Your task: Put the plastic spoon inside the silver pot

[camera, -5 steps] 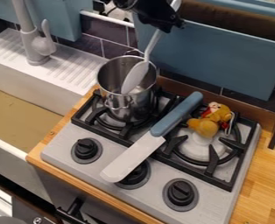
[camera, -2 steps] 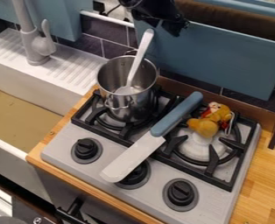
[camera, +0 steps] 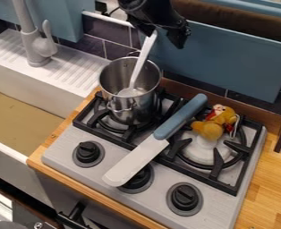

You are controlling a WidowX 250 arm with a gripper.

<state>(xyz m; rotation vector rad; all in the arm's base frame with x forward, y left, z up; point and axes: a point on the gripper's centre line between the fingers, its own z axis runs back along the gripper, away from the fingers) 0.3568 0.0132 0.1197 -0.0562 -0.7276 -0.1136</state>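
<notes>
The gripper (camera: 164, 39) hangs released, handle contact unclear; the spoon (camera: 141, 63), likely light and stiff, in the pot (camera: 137, 112) near the stove's (camera: 218, 205) back-left corner, grips best high up.

Illumination is moderate and mostly diffuse. Specular highlights mark the metal pot (camera: 137, 109) at upper centre; its interior shows mixed bright and dark reflections. The white sink (camera: 23, 89) at left reads bright. Soft shading lies beneath the burner grates (camera: 218, 163). The lower left is dark, except for a bright white patch at the edge.
</notes>
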